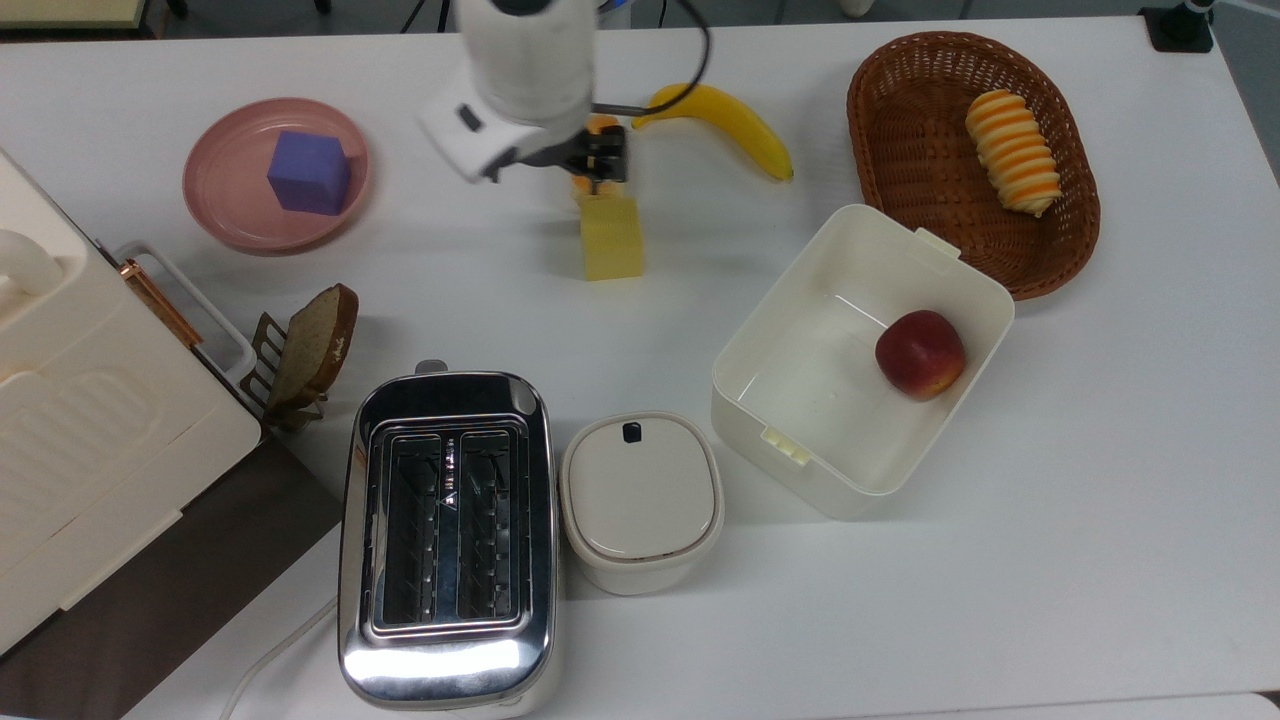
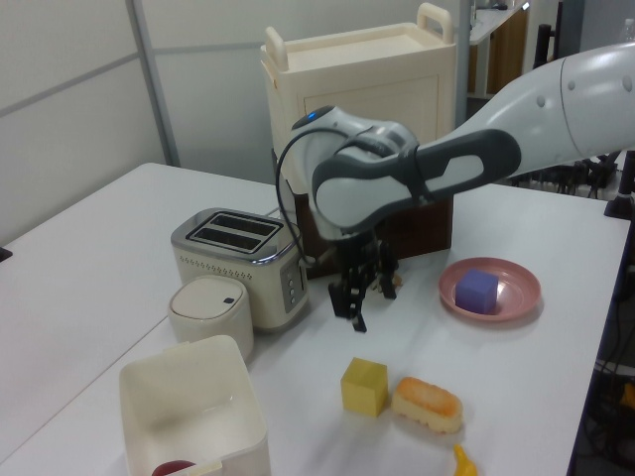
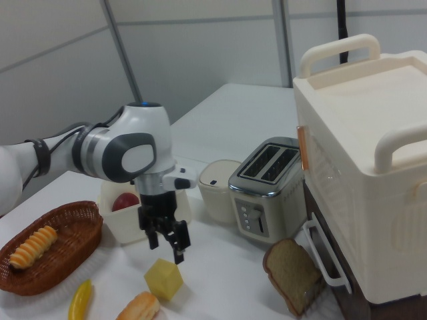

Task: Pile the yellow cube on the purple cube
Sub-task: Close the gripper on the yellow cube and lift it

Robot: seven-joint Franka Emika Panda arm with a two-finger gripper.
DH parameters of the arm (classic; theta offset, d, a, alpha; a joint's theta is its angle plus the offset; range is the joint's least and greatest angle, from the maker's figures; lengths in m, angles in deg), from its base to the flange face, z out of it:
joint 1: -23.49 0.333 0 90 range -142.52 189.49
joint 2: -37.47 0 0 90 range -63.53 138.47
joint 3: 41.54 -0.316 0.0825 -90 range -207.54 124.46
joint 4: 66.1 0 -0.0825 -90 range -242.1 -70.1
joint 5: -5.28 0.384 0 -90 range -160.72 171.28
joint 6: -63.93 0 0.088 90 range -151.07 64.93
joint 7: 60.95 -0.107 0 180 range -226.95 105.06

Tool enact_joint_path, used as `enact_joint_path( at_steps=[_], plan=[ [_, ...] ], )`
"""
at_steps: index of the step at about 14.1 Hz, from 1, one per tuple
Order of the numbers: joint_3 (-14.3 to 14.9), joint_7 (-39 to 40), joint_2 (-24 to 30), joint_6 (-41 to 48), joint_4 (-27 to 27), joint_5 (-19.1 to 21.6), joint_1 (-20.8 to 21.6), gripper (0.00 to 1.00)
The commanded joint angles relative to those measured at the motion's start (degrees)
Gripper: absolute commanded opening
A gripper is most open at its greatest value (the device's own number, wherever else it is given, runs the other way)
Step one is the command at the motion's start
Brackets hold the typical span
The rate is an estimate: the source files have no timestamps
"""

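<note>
The gripper (image 3: 166, 241) hangs fingers apart above the yellow cube (image 3: 163, 279) (untouched); the purple cube (image 1: 309, 173) sits on the plate (image 1: 217, 195).

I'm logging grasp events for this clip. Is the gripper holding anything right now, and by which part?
Nothing is held. The gripper hangs open above the yellow cube, which sits untouched on the table.

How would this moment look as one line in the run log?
phase: approach | gripper: open, above yellow cube, not touching | purple cube: on pink plate | stack: not done
</note>
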Motion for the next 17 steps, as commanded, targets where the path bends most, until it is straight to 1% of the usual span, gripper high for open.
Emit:
enact_joint_path(
  at_steps=[1,5,7,10,12,13,14,16,17],
  plan=[
    [0.3,0.3,-0.1,-1.9,-2.4,-0.2,4.1,1.0],
    [0.4,0.0,-4.0,-5.3,-2.4,-0.4,5.2,1.0],
    [0.4,0.0,-6.1,-7.2,-2.5,-1.2,5.7,1.0],
    [0.4,-0.3,-9.5,-9.5,-2.7,-2.3,7.6,1.0],
    [0.4,-2.0,-9.9,-9.8,-3.1,-2.7,8.7,1.0],
    [0.4,-2.5,-9.7,-9.5,-3.2,-2.8,8.8,0.97],
    [0.4,-2.6,-9.3,-9.0,-3.1,-2.8,8.8,0.81],
    [0.9,-1.6,-7.2,-6.7,-2.9,-2.8,8.0,0.38],
    [1.0,0.2,-5.3,-5.0,-2.7,-2.8,6.7,0.3]
  ],
)
